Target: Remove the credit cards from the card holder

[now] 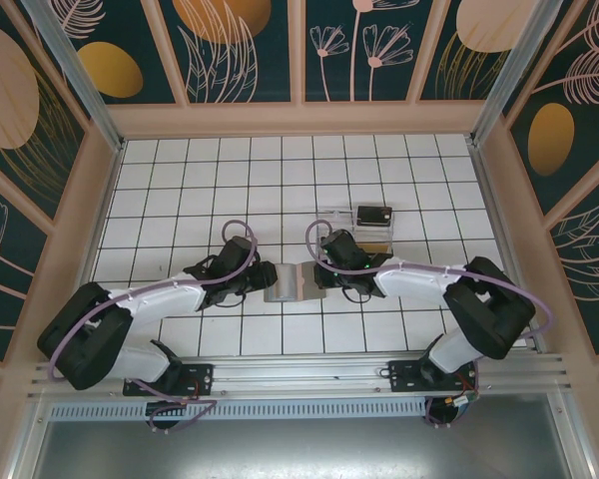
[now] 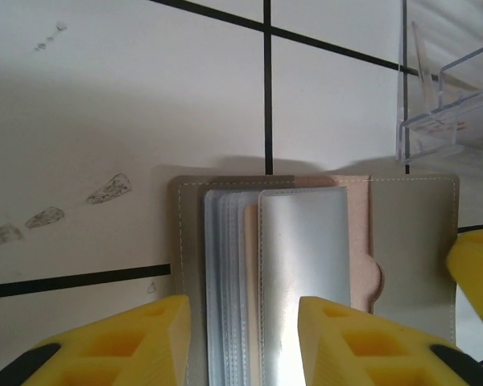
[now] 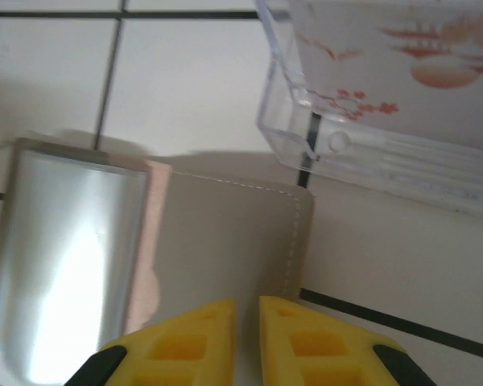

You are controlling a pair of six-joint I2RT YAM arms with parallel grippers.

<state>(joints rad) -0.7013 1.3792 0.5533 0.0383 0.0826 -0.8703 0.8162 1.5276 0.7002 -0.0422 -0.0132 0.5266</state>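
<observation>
The holder (image 1: 288,281) lay open on the desk (image 1: 180,180) between both grippers. The left wrist view showed its clear sleeves (image 2: 302,257), with the left gripper (image 2: 243,342) released, jaws apart above them. The right wrist view showed the right gripper (image 3: 247,338) nearly clenched at the holder's edge. From above, a dark card (image 1: 374,215) lay on the tray (image 1: 331,222).

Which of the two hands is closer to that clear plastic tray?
The right one. The right hand is on the card holder's right flap, just on the near side of the clear plastic tray. The left hand is at the holder's left side, farther from the tray.
</observation>
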